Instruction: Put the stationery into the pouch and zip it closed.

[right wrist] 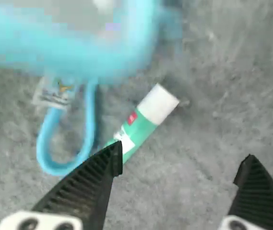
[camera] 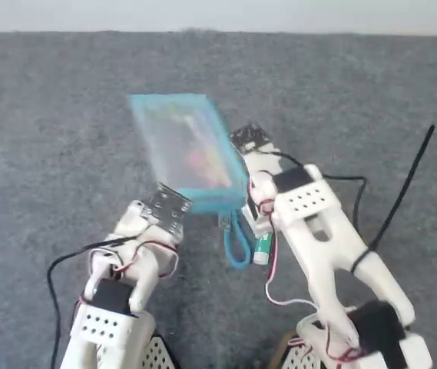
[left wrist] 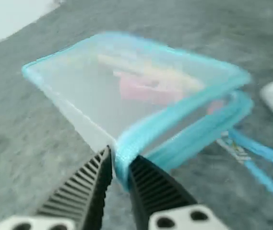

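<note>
The translucent pouch (camera: 180, 146) with a blue edge is held up at its near side over mid-table, with pink and yellow stationery inside (left wrist: 146, 84). My left gripper (left wrist: 121, 167) is shut on the pouch's near corner seam; from above it sits at that near-left corner (camera: 180, 213). A green-and-white glue stick (right wrist: 146, 120) lies on the carpet beside the pouch's blue strap loop (right wrist: 64, 143). My right gripper (right wrist: 182, 163) hangs open just above the glue stick, one finger (right wrist: 102, 167) over its green end. From above, this gripper (camera: 258, 221) is at the pouch's near-right corner, over the stick (camera: 263, 247).
Grey carpet (camera: 57, 138) covers the whole table, with free room to the left, the right and behind the pouch. A black cable (camera: 402, 192) rises on the right beside the right arm. A white tag (right wrist: 50, 93) hangs by the strap.
</note>
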Action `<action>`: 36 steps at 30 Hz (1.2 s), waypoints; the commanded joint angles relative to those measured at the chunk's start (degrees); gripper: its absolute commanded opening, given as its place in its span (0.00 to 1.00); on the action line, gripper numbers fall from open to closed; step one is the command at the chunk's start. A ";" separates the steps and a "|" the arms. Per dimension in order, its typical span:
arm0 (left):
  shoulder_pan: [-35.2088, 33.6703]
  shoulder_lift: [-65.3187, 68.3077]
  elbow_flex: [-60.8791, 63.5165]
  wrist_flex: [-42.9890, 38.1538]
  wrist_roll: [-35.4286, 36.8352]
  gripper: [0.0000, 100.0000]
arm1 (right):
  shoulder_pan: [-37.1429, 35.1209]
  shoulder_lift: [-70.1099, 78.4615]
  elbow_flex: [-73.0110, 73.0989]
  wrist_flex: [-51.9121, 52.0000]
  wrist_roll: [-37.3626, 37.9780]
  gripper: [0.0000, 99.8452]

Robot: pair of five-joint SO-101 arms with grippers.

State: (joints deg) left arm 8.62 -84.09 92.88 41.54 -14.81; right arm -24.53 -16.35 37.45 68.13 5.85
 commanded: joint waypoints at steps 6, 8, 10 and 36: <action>-15.56 -0.18 -4.44 -5.01 9.49 0.01 | 6.46 -8.57 5.80 0.13 3.25 0.36; -14.59 -0.09 -4.35 -4.92 9.41 0.01 | 6.46 -8.66 8.26 -2.07 3.08 0.36; -13.27 -0.09 -4.35 -4.04 9.05 0.01 | 6.46 -8.66 10.81 -4.00 2.99 0.36; -11.87 -0.09 -3.47 -4.04 8.26 0.01 | -4.26 -5.23 16.79 -14.46 -10.46 0.31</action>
State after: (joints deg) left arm -3.60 -84.00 92.44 38.73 -6.73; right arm -28.40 -23.56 54.42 54.95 -3.91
